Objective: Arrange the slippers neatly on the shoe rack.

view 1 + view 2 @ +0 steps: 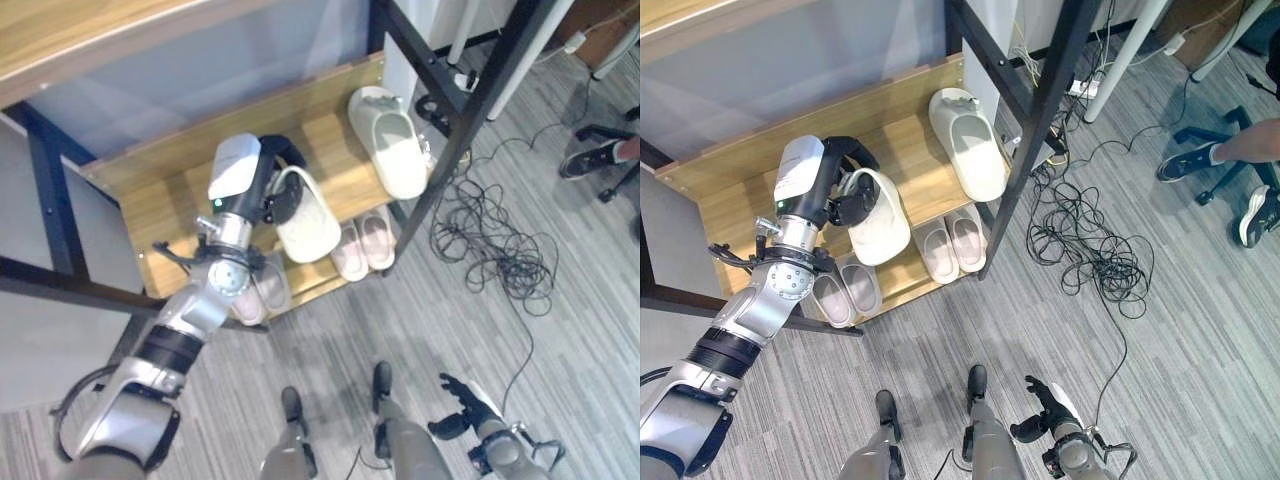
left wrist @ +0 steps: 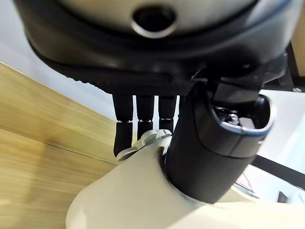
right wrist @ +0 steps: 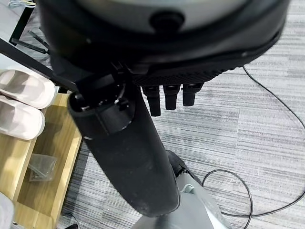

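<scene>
a wooden shoe rack (image 1: 180, 185) with black metal posts filled the upper left and centre of the head views, seen from above. the robot's left hand (image 1: 845, 185) reached in from the lower left to the middle shelf, near the centre of the frame. its fingers and thumb were curled around the back edge of a cream slipper (image 1: 880, 222), gripping it; the left wrist view showed the fingers (image 2: 125, 131) hooked over the slipper's rim and the thumb hooked inside its opening. the held slipper sat tilted over the front edge of that shelf, toe toward the lower right.

a second cream slipper (image 1: 388, 140) lay flat on the same shelf at upper centre right, well apart from the held one, just beside a black post. on the lower shelf, a pair of pale pink slippers (image 1: 363, 243) lay side by side, touching, just below and right of the held slipper. another pale pair (image 1: 845, 290) lay on that shelf further left, partly hidden by the left arm.

the right hand (image 1: 1040, 408) hung low at the bottom right of the frame above grey striped carpet (image 1: 1180, 380), fingers loosely spread and holding nothing. a tangle of black cables (image 1: 1085, 245) lay on the carpet right of the rack. a person's shoe (image 1: 1188, 160) showed at the right edge.
</scene>
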